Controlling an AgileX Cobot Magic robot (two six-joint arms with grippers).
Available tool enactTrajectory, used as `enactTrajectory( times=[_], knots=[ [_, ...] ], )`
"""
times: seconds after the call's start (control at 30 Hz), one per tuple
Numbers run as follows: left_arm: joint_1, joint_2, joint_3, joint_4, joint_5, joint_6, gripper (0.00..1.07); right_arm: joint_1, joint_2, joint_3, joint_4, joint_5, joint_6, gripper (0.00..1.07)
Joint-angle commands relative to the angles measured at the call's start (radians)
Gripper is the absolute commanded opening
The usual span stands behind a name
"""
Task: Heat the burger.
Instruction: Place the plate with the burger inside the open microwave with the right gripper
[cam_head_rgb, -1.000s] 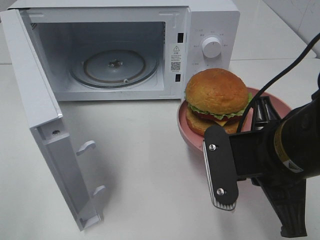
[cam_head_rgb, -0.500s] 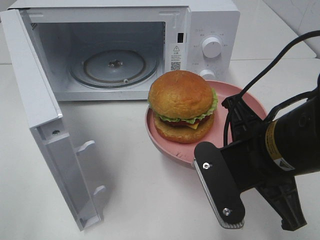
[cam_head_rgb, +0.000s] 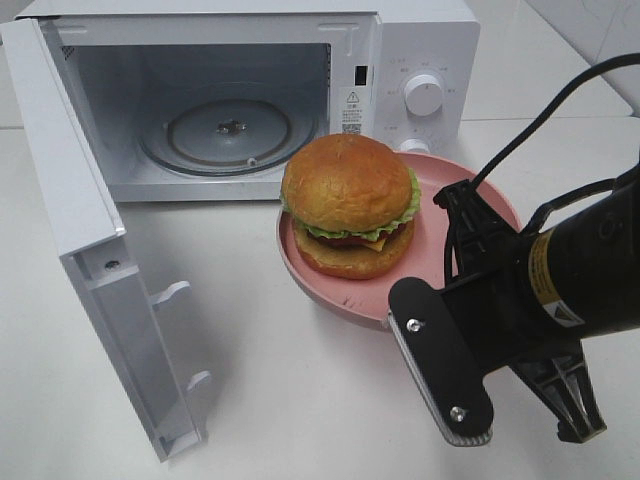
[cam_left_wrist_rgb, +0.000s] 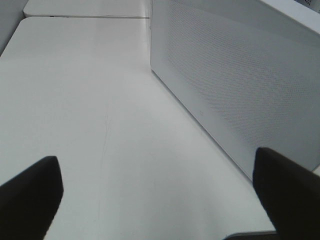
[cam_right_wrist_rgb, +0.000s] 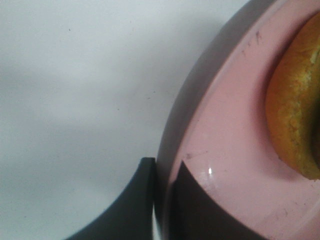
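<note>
My right hand (cam_right_wrist_rgb: 162, 200): pinching the plate (cam_head_rgb: 335, 298) by its rim.
Burger (cam_head_rgb: 347, 185): on the plate, by the microwave (cam_head_rgb: 420, 40).
My left hand (cam_left_wrist_rgb: 159, 186): wide.

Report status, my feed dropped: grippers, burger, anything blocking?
Left gripper open, empty. Right gripper shut on rim of round pink plate. Glossy golden-bun burger on it, before white microwave. Door open, nothing blocking.

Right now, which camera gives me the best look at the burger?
The exterior high view: it shows the whole burger sitting on the pink plate before the open microwave. The right wrist view catches only an edge of its bun; the left wrist view shows none of it.
</note>
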Motion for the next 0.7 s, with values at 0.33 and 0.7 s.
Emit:
enactTrajectory(
  times=[0.33,0.7],
  knots=[
    [0.001,-0.018,0.001,-0.005,0.000,-0.005,0.98,-0.144,0.047,-0.072,0.213,-0.120,-0.407,0.00],
    [0.001,-0.018,0.001,-0.005,0.000,-0.005,0.98,-0.145,0.153,-0.165,0.255,-0.152,-0.484,0.00]
  ],
)
